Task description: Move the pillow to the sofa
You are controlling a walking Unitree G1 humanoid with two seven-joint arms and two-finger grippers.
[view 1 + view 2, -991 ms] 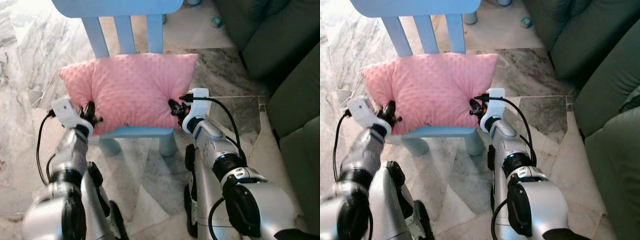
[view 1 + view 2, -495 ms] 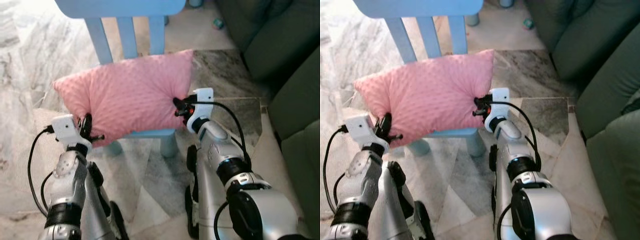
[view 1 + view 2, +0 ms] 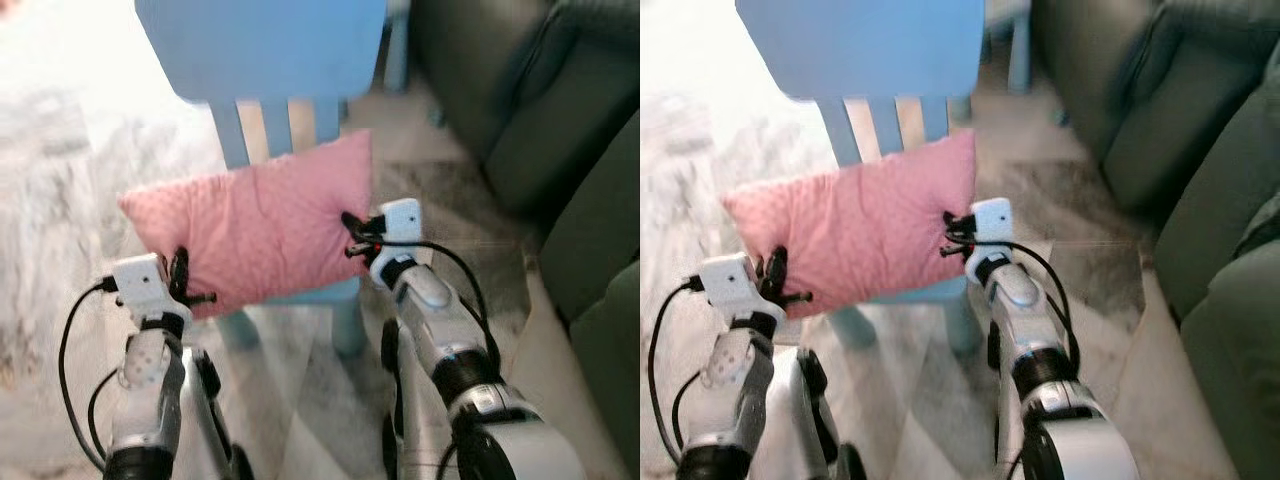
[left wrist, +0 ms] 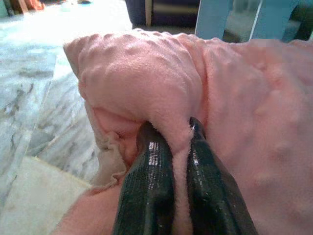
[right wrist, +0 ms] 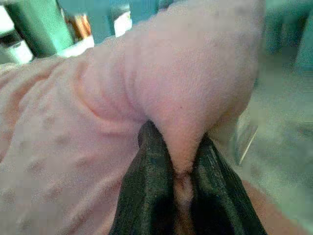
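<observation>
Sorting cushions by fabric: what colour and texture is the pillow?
Pink, with small raised dots; the pillow shows this best in the left wrist view.

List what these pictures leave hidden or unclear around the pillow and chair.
- Chair seat: mostly covered by the pillow in both eye views.
- Chair top: cut off by the eye views' upper edge.
- Sofa: blurred and cut off at the right edge.
- Left gripper and right gripper tips: buried in pillow folds in the wrist views.

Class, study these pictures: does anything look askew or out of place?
The pink pillow hangs tilted, its sofa-side corner higher, pinched at each end by the left gripper and right gripper above the blue chair. Nothing looks damaged.
</observation>
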